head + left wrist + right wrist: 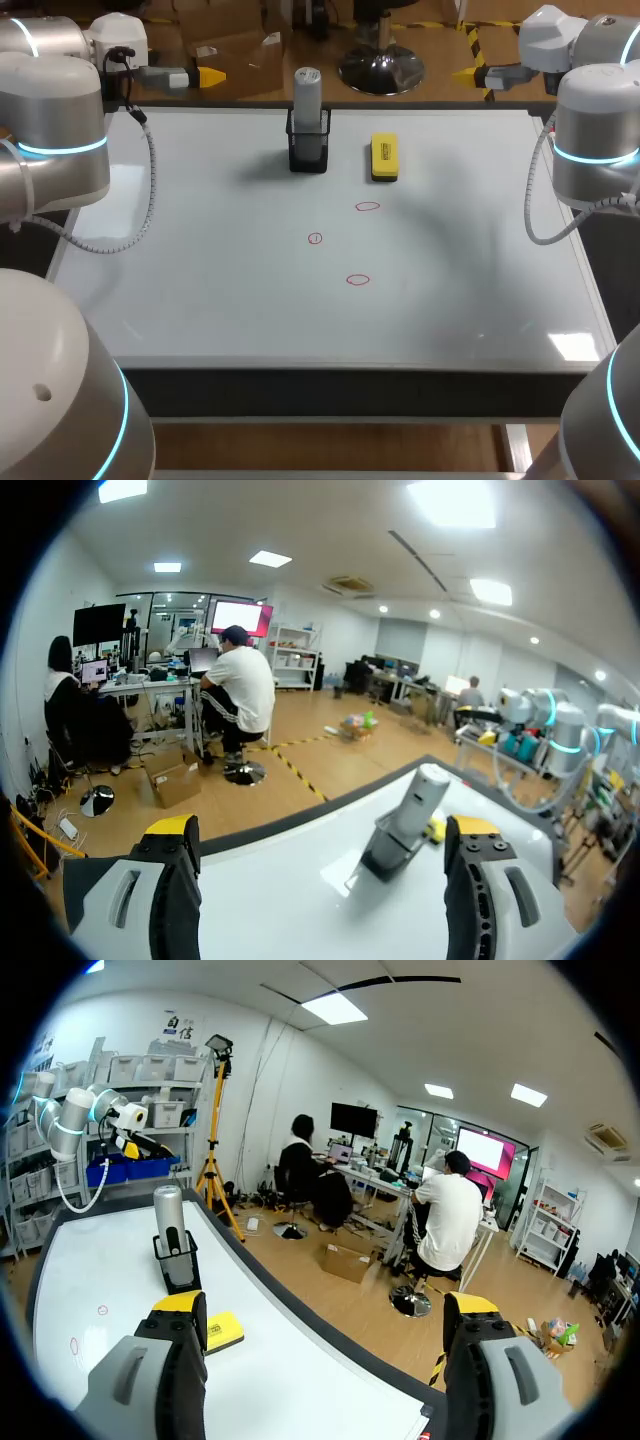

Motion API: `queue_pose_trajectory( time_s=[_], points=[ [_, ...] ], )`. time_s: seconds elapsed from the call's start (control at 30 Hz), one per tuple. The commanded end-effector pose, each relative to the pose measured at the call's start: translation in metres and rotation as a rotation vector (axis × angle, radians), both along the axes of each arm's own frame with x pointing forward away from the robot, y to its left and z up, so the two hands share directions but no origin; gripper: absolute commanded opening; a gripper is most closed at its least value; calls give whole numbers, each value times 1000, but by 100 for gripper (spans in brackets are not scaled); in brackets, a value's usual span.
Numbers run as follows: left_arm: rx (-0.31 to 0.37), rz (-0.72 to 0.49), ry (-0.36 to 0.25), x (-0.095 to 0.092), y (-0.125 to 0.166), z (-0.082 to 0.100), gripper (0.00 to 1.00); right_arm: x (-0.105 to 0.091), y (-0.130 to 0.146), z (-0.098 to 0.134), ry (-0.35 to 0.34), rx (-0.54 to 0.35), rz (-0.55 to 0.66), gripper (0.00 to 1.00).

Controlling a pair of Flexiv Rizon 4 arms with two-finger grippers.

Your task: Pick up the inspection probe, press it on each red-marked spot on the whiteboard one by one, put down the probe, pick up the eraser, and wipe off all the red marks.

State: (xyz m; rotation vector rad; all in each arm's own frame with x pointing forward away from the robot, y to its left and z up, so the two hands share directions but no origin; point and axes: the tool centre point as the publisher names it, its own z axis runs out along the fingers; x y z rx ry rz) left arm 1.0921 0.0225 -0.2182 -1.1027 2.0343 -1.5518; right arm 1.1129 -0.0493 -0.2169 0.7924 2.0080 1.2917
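You're at square one: the probe [307,92] sits in its black holder [308,152], the eraser [383,157] lies just beside the holder, three red marks [315,238] are still unwiped in front of it, and the left gripper [320,830] and right gripper [324,1305] both gape wide, empty (nothing grabbed yet).
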Motion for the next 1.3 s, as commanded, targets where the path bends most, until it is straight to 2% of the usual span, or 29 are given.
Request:
queue_pose_trajectory(
  time_s=[0.03,0.23,0.63,0.9,1.13,1.3],
  points=[
    [0,0,0,0,0,0,100,1,0,0,1,0,1,100],
    [-15,-70,-50,-1,-7,0,100,1,0,0,1,0,1,100],
    [-44,-404,-172,-2,-35,1,100,1,0,0,1,0,1,100],
    [-65,-576,-197,-3,-57,-2,100,1,0,0,1,0,1,100],
    [-110,-656,-197,2,-77,-8,100,1,0,0,1,0,1,100],
    [-116,-701,-193,5,-93,-14,100,1,0,0,1,0,1,100]
  ],
)
